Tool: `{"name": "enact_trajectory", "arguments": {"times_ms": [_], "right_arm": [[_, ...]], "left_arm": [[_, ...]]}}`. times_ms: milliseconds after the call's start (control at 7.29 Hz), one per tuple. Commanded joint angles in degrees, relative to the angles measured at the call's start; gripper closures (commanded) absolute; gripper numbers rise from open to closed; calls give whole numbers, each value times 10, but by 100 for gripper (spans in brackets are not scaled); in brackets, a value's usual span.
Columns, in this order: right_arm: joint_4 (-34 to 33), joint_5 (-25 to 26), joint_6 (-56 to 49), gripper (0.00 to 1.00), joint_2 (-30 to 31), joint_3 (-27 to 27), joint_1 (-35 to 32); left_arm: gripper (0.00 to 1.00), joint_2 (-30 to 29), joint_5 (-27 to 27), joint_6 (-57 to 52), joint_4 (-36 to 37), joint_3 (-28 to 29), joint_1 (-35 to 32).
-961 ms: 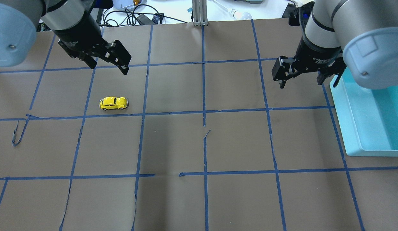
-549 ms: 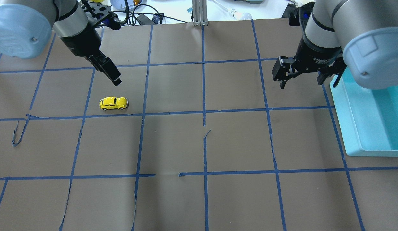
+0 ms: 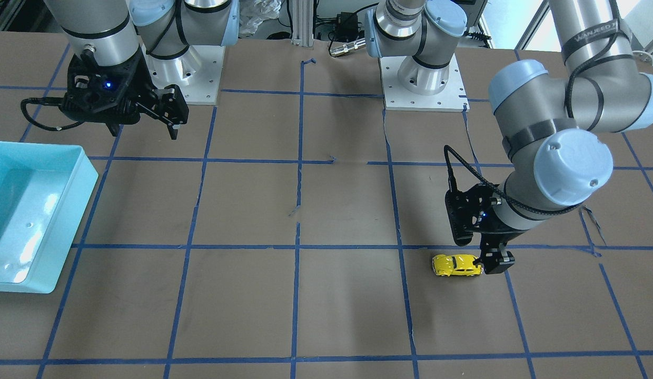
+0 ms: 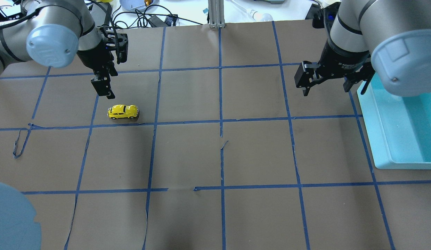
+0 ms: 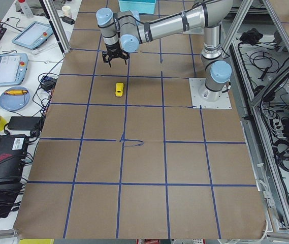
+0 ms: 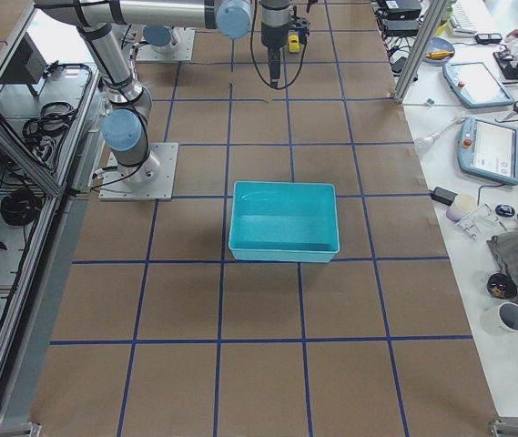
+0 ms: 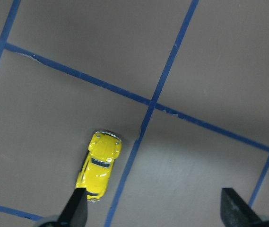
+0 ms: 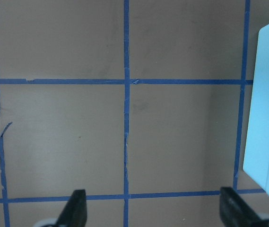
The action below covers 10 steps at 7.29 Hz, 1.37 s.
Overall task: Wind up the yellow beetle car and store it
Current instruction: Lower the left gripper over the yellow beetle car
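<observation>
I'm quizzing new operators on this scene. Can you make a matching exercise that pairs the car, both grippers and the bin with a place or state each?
1. yellow beetle car
2. left gripper
3. right gripper
4. bin

A. open, next to the bin
B. turquoise, on the robot's right side
C. open, well above the car
D. resting on the brown paper, ungripped

Pairs: 1-D, 2-C, 3-A, 4-B

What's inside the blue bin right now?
Nothing I can see: the bin shows only bare floor in the right-side view. Overhead, the right arm covers part of it. The car sits on the table below the open left gripper.
</observation>
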State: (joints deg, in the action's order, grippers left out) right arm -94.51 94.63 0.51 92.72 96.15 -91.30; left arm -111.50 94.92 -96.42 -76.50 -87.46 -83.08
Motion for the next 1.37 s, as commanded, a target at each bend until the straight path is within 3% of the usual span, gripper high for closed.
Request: {"name": "enact_trajectory", "arguments": {"times_ms": [0, 275, 549, 961, 1235], "right_arm": [[0, 0, -1, 0, 0, 0, 0], [0, 0, -1, 0, 0, 0, 0], [1, 0, -1, 0, 0, 0, 0], [1, -1, -2, 0, -1, 1, 1], [2, 0, -1, 0, 0, 1, 1]], "left_arm": [[2, -43, 18, -98, 63, -7, 12], [4, -61, 13, -131, 166, -62, 32], [6, -61, -24, -131, 173, -98, 42], [6, -64, -25, -127, 185, -108, 42], [19, -60, -25, -127, 199, -126, 42]]}}
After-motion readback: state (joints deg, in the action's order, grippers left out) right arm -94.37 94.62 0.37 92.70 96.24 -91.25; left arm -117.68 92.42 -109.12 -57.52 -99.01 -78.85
